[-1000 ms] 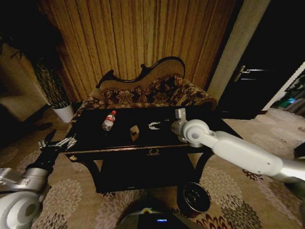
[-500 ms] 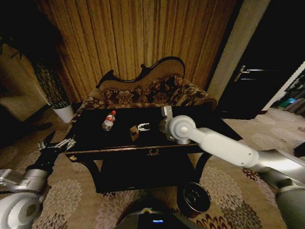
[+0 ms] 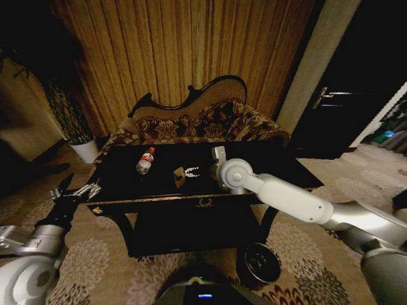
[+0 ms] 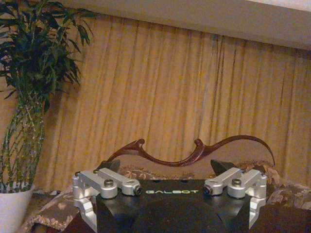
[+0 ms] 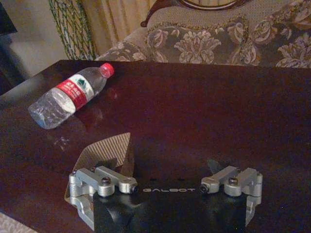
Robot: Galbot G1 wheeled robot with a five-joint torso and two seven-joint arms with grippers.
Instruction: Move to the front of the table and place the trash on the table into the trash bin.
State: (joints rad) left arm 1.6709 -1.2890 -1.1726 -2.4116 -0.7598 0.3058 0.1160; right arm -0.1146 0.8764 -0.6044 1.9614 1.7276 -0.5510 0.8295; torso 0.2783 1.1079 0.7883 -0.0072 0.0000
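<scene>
The right gripper has swung leftward across the glossy black table over the last second and now sits just beside the small brown cardboard box, where earlier it hung well to the box's right. In the right wrist view its jaws are spread wide, with the cardboard box lying just ahead of one finger rather than squarely between the two, so nothing is pinched yet. Judging by this, the arm is lining up on the box as its first piece of trash, and it probably needs a small sideways correction before closing.

The clear plastic bottle with the red cap and label lies on its side on the surface, further left and apart from the box; the wrist view shows the same bottle untouched. The black trash bin stands on the carpet below the table's front right corner, so a lifted item must travel back right and down.

The left gripper stays parked off the table's left front corner, jaws spread and holding nothing.
</scene>
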